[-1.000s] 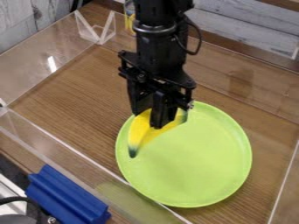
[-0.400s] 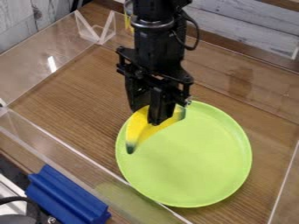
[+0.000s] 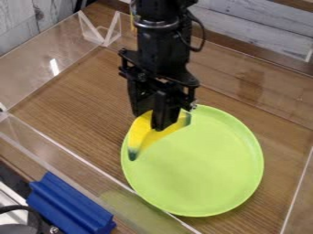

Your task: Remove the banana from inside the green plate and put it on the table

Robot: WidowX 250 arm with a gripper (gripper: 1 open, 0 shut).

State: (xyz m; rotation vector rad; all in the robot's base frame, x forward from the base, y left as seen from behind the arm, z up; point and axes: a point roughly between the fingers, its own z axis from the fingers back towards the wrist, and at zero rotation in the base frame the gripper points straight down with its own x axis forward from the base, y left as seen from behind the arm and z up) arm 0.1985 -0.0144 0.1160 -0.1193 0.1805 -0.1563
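My black gripper (image 3: 164,121) hangs straight down over the left part of the lime-green plate (image 3: 214,174) and is shut on the yellow banana (image 3: 143,139). The banana slants down to the left from between the fingers, and its dark lower tip sits over the plate's left rim. It looks slightly lifted off the plate. The brown wood-grain table (image 3: 86,101) spreads out to the left and behind the plate.
Clear acrylic walls (image 3: 49,55) border the table on the left, back and right. A blue object (image 3: 68,208) lies at the front left, outside the front wall. A clear acrylic stand (image 3: 104,32) sits at the back.
The gripper has risen a little with the banana held in it and shifted slightly left; the banana's lower tip now sits over the plate's left rim.
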